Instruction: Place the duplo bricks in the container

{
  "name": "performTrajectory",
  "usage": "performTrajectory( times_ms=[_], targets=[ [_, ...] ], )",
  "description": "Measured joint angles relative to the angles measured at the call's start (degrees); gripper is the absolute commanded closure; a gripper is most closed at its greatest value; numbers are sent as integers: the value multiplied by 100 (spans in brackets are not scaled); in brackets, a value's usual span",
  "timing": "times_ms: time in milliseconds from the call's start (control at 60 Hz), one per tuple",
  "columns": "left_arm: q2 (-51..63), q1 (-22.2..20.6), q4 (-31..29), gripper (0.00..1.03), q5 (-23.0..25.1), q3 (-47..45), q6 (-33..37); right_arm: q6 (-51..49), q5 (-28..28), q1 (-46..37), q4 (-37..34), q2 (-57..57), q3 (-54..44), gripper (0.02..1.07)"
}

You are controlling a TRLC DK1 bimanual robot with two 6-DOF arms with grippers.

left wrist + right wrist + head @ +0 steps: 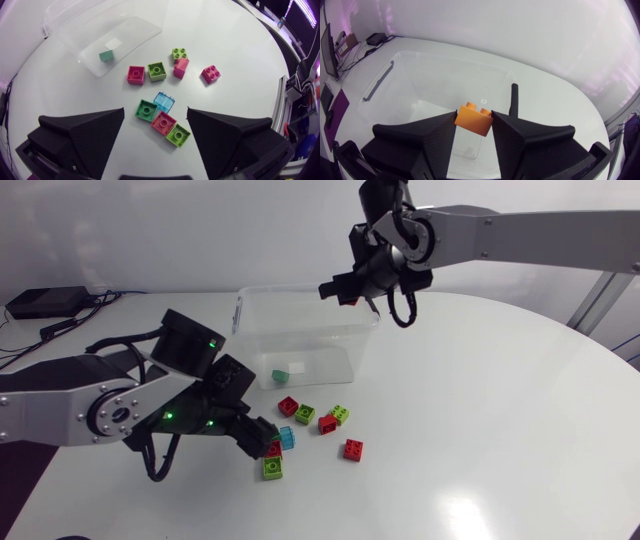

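Over the clear container hangs my right gripper, and in the right wrist view it is shut on an orange brick above the container's floor. A teal brick lies inside the container. My left gripper is open, low over a cluster of bricks: green, light blue, red and lime lie between its fingers. The head view shows this gripper at the cluster's left side.
Ahead of the left gripper, several more bricks lie loose on the white table: a red one, a green one, a lime one and a red one. The container stands beyond them.
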Motion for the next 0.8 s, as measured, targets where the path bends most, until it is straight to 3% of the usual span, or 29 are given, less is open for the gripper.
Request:
performTrajectory(
  times_ms=[100,167,317,600,800],
  targets=[
    [199,-72,-2,16,4,0,-146,-57,109,2,0,297,236,19],
    [343,-111,-2,16,4,0,-236,-70,160,7,-2,391,297,9],
    [601,-243,-111,16,20,0,-321,-70,247,63,-35,190,68,7],
    [1047,-286,-640,16,9,74,-601,-70,310,168,42,-1521,-1650,7],
    [1357,-444,-1012,16,0,514,-1001,-70,308,168,155,-2035,-2546,7]
  ],
)
